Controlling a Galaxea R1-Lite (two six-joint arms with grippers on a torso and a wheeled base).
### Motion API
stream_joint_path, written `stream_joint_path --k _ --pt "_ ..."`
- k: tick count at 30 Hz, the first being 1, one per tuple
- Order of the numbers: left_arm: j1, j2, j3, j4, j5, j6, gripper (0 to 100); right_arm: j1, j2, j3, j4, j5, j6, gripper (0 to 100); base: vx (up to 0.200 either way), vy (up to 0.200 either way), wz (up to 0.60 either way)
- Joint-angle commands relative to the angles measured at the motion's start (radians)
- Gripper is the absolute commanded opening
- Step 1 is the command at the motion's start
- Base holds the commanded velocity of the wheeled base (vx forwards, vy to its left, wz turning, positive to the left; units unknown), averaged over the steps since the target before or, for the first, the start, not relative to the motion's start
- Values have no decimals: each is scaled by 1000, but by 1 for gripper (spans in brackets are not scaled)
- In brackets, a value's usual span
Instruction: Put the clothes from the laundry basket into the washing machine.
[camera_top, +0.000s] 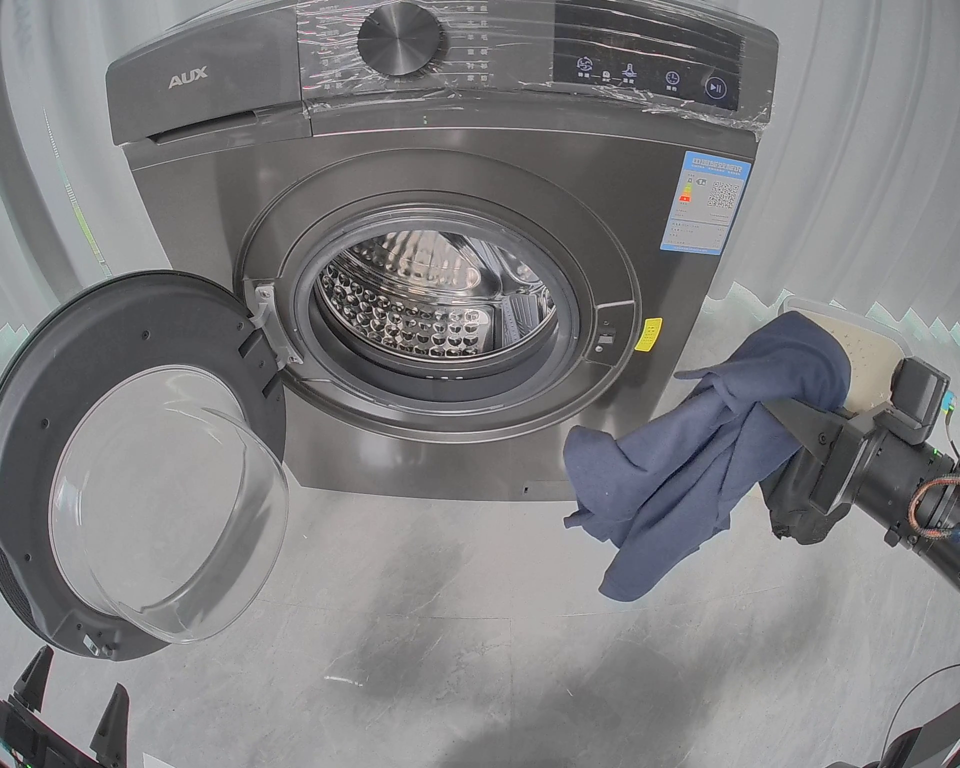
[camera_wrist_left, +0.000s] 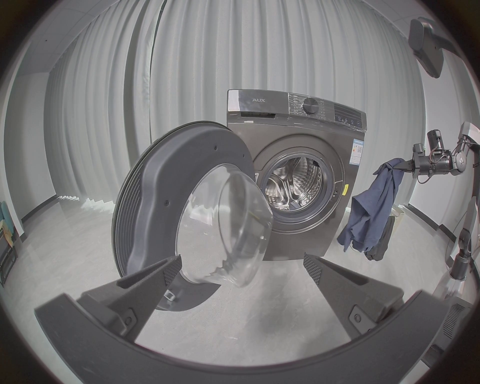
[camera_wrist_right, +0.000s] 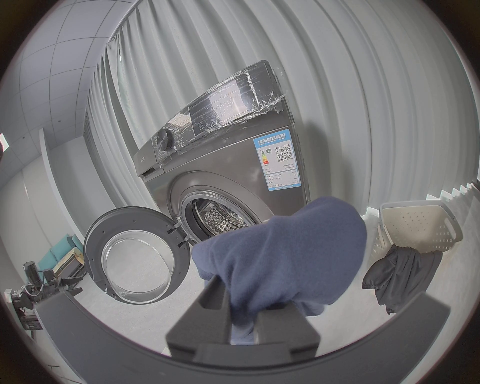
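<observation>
My right gripper (camera_top: 800, 418) is shut on a navy blue garment (camera_top: 690, 460), which hangs in the air to the right of the washing machine's front, about level with the drum opening (camera_top: 430, 290), its lower part hanging below it. The right wrist view has the cloth (camera_wrist_right: 290, 255) bunched over my closed fingers (camera_wrist_right: 215, 310). The cream laundry basket (camera_wrist_right: 420, 225) stands on the floor beside the machine's right side, with a dark grey garment (camera_wrist_right: 402, 275) draped over its rim. The drum looks empty. My left gripper (camera_wrist_left: 245, 280) is open and low, in front of the open door (camera_wrist_left: 175, 200), holding nothing.
The round door (camera_top: 140, 460) swings out to the left of the machine (camera_top: 440, 130) and takes up the floor space there. Pale floor (camera_top: 450, 640) lies in front of the machine. White curtains (camera_wrist_left: 200, 60) hang behind it.
</observation>
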Motion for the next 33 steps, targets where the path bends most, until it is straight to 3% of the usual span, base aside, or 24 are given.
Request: stream_joint_path --k 1,6,14,19,26,29,33 --pt "0 -18 16 0 0 -1 100 2 2 10 0 0 -3 0 0 0 0" --pt "0 -18 16 0 3 2 100 12 0 8 0 1 -2 0 0 0 0" --pt "3 -18 18 1 9 27 100 107 106 -21 -6 0 11 0 0 0 0" --pt "5 -18 18 -2 6 36 100 176 198 -49 -133 -11 67 0 0 0 0" --pt "5 -18 18 -3 3 38 100 194 316 -102 -232 -20 70 0 0 0 0" --pt "5 -18 18 -12 -18 58 100 206 342 -134 -232 -19 70 0 0 0 0" --pt "12 -9 -102 -57 -97 22 100 223 365 -150 -253 -10 74 0 0 0 0"
